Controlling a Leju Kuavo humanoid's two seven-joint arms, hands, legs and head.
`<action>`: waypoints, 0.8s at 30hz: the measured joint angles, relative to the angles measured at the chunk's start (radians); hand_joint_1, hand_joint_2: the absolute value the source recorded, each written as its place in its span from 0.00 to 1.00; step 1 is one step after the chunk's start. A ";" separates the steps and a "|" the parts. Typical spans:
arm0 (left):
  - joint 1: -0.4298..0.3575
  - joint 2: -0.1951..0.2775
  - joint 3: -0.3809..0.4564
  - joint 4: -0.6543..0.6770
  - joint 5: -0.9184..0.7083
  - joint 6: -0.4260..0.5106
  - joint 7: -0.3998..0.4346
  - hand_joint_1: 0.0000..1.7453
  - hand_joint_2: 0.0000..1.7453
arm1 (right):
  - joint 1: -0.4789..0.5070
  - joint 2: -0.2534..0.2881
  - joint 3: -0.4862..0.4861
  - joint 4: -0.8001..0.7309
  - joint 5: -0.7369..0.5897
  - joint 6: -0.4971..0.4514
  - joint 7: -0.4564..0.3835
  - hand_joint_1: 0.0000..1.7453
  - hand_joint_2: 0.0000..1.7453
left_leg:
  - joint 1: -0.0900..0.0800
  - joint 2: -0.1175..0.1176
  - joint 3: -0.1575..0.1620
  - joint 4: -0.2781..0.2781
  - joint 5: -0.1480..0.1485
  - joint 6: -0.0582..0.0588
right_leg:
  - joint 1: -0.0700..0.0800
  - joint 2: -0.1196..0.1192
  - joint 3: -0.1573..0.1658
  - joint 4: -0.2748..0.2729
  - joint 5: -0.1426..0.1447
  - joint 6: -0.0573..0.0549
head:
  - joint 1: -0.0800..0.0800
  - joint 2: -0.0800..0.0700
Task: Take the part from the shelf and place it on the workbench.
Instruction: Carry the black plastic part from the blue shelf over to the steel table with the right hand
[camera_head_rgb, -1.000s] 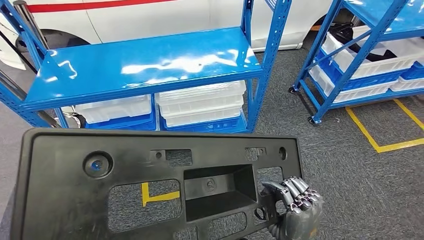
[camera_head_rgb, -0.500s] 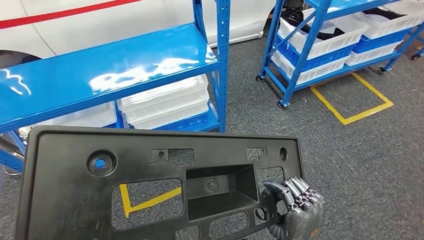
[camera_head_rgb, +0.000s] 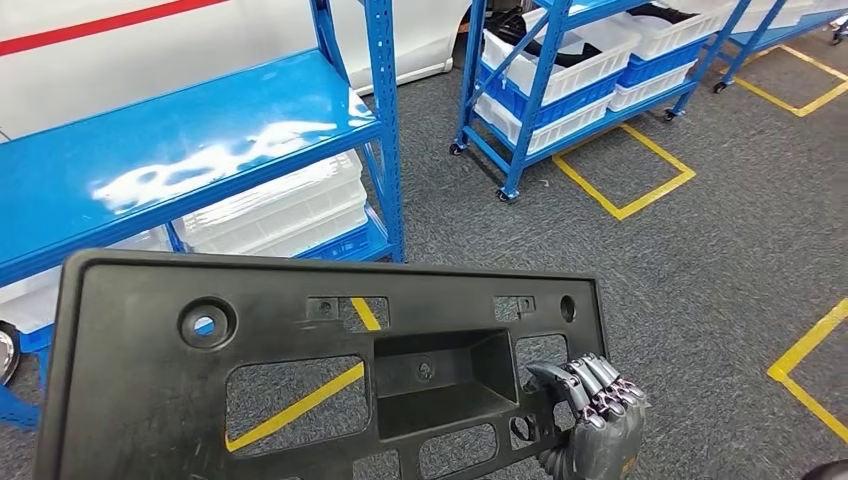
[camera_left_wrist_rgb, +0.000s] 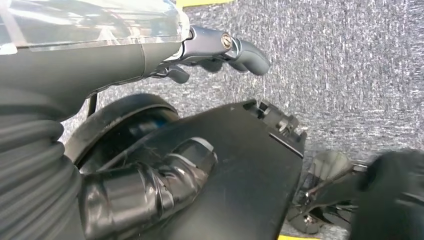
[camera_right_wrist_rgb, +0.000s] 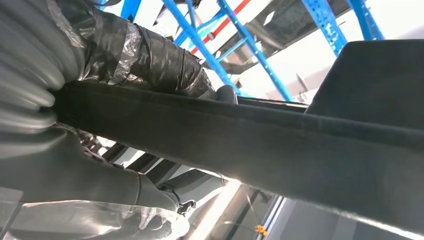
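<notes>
While the large black part (camera_head_rgb: 320, 370) fills the lower half of the head view, held flat in front of the robot, the right robot hand (camera_head_rgb: 592, 410) grips its edge at the lower right of the frame, fingers curled over the rim beside a cut-out. In the left wrist view the left robot hand (camera_left_wrist_rgb: 150, 185) has its taped thumb pressed flat on the part's dark surface, with the other fingers under it, so this side looks held as well. Beyond the part, a blue shelf (camera_head_rgb: 180, 160) stands at upper left with white bins (camera_head_rgb: 270, 210) beneath it, and a second blue rack (camera_head_rgb: 560, 80) at upper right; grey carpet with yellow floor tape (camera_head_rgb: 620, 180) lies between. No bench is visible, so the placing step is judged not yet reached. The risks from here are mainly in the carrying: the wide panel could catch a shelf upright in a turn, and it hides the floor just ahead. A grasp on thin edges could also slip if the panel tilts or swings.
</notes>
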 joint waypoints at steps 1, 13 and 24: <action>0.001 0.000 0.002 0.000 0.000 0.000 0.000 0.00 1.00 | 0.000 0.000 -0.001 0.000 0.000 0.000 0.000 1.00 1.00 | -0.003 0.015 -0.001 -0.001 0.001 0.003 | 0.001 -0.027 -0.028 0.061 -0.035 0.003 | 0.001 0.000; -0.001 0.000 0.006 0.000 0.000 -0.001 0.000 0.00 1.00 | 0.000 0.000 -0.005 0.001 -0.001 0.000 0.000 1.00 1.00 | -0.015 0.117 0.002 0.020 -0.026 -0.032 | 0.011 -0.087 0.065 -0.076 0.016 -0.038 | 0.000 0.000; 0.001 0.002 0.007 0.000 -0.001 0.001 0.006 0.00 1.00 | -0.003 0.000 -0.005 0.012 -0.006 0.000 0.000 1.00 1.00 | -0.010 -0.033 -0.010 0.051 -0.022 -0.025 | 0.008 0.029 0.051 -0.073 0.034 -0.048 | -0.001 0.000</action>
